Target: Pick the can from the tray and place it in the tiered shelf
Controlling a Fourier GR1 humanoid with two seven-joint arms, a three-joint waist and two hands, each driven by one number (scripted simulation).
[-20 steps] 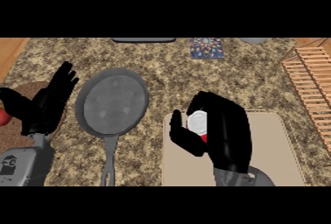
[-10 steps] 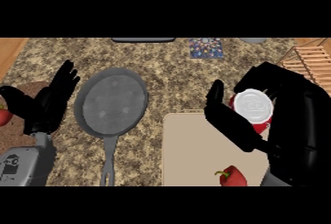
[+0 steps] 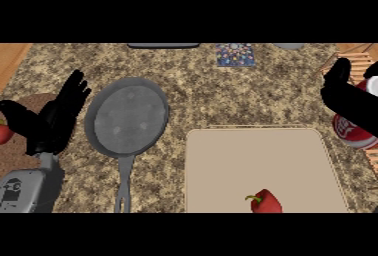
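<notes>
Head view of the counter [image 3: 192, 65] during the carry to the shelf. The right robot hand [image 3: 347, 100] appears at the right edge, its fingers curled round the can [image 3: 354, 131], a red can with a white end of which only part shows beside and below the dark fingers. The can is off the tray [image 3: 221, 170] and lies just beyond the tray's right rim, held over the counter. The relation that governs the coming move: the slatted wooden piece [image 3: 360, 60] down the right side, probably the tiered shelf though only parts of it are visible, lies behind the right robot hand, very near it, so the remaining travel is judged to be short and directed toward that side. The can's long axis seems tilted, with the white end up and toward the right edge; the exact angle cannot be settled from this view. The left robot hand [image 3: 55, 120] rests open at the left edge, fingers up, holding nothing and well apart from the can, so the right arm is plainly the nearer 1. A grey frying pan [image 3: 127, 117] lies between the 2 hands, and a red pepper [image 3: 264, 201] sits at the tray's near edge.
</notes>
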